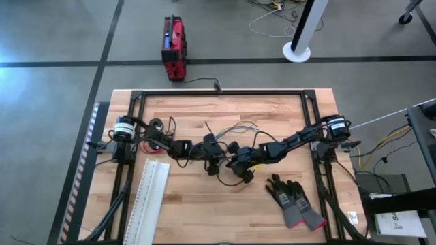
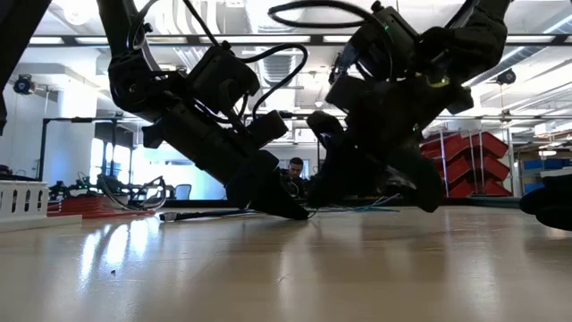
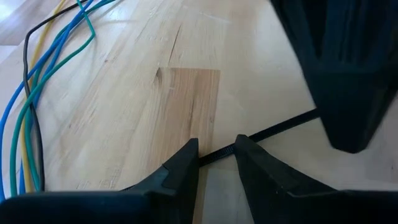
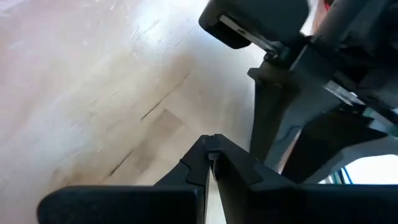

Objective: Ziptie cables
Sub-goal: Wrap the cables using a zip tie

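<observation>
A bunch of thin blue, yellow, green and black cables [image 3: 28,93] lies loose on the wooden table, at its far middle [image 1: 240,126]. A black zip tie [image 3: 280,124] lies across the wood. It crosses the gap between my left gripper's [image 3: 216,149] slightly open fingertips and runs on to my right gripper [image 3: 336,74], which hides its far end. Both grippers meet at the table's middle, left [image 1: 214,162] and right [image 1: 240,170], tips low over the wood. My right gripper [image 4: 211,146] is shut; nothing shows beyond its tips. My left gripper's fingertips [image 3: 189,155] stand over a stretch of the zip tie [image 3: 219,153], which crosses the gap from one finger to the other; I cannot tell whether they touch it. My right gripper is shut with the tie's far end [image 3: 311,116] running up behind it; I cannot tell whether it holds it.
A pair of black and grey gloves [image 1: 294,201] lies near the right front. A long white slotted strip [image 1: 148,197] lies at the left front. A small coil of wire [image 1: 159,125] sits by the left arm's base. A red box [image 1: 174,47] stands on the floor beyond the table.
</observation>
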Robot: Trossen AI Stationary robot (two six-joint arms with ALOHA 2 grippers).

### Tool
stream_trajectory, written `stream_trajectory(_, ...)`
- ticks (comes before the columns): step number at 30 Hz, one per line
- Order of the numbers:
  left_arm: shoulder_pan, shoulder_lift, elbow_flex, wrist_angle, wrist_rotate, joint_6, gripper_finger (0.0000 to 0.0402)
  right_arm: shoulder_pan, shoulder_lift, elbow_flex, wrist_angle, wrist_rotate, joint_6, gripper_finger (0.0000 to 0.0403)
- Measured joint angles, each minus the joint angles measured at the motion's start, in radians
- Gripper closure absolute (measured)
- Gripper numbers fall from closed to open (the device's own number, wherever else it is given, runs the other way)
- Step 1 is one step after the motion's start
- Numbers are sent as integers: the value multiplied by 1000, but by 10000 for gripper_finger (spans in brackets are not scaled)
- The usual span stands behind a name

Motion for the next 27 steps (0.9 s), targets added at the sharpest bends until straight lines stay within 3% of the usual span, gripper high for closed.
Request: stream_trajectory(27,0,0,0,0,0,0,303,6,-61,-11,-149,2,4,393)
